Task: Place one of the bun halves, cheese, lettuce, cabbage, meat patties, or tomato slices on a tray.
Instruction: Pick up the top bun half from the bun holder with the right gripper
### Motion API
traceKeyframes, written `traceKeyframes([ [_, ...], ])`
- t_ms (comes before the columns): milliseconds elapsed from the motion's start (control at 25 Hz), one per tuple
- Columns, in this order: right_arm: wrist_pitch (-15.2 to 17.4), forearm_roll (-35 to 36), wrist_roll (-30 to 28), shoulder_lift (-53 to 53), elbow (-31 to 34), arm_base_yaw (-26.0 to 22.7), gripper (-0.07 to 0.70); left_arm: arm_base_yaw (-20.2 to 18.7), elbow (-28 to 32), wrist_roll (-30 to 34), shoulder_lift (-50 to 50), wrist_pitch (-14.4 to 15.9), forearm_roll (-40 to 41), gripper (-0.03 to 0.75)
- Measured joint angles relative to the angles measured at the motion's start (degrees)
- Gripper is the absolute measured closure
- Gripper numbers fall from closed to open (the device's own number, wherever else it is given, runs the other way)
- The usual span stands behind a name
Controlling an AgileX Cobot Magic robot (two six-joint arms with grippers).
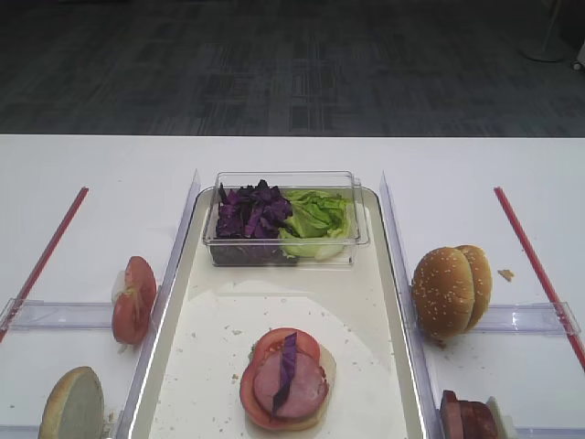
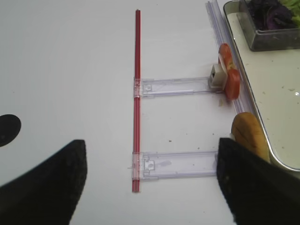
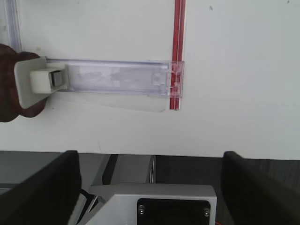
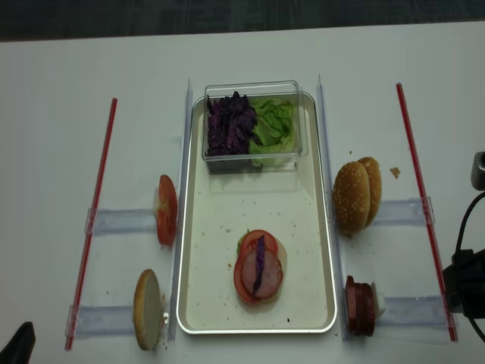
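Tray (image 4: 198, 303), centre of white table (image 4: 61, 83): stack of tomato slices (image 4: 244, 282), meat patty (image 4: 261, 271), cabbage strip (image 4: 259, 262). Clear box (image 4: 227, 155) at far end: cabbage, lettuce (image 4: 274, 125). Seeded bun tops (image 4: 356, 196) upright right of tray. Right tool (image 3: 150, 187): wide open, empty. Left tool (image 2: 150, 183): open, empty.

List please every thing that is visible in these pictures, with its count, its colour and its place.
tray: one, cream-white with metal rim, centre
clear box: one, transparent, far end of tray
cabbage: purple shreds, left half of box
lettuce: light green, right half of box
stack: tomato, pink meat slice, purple strip, near part of tray
tomato slices: red, on edge, left of tray
bun half: one, pale cut face, near left
bun tops: two, seeded, golden-brown, right of tray
meat patties: pinkish-brown, on edge, near right
red strips: two, outer sides
left gripper: black, open, empty
right gripper: black, open, empty
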Motion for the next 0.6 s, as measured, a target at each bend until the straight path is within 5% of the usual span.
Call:
traceKeyframes([
  [600,-0.3,-1.6,-0.5,9.6,-7.4,0.0,0.008,0.0,0.0,0.0,0.0,0.0,0.0,0.19],
])
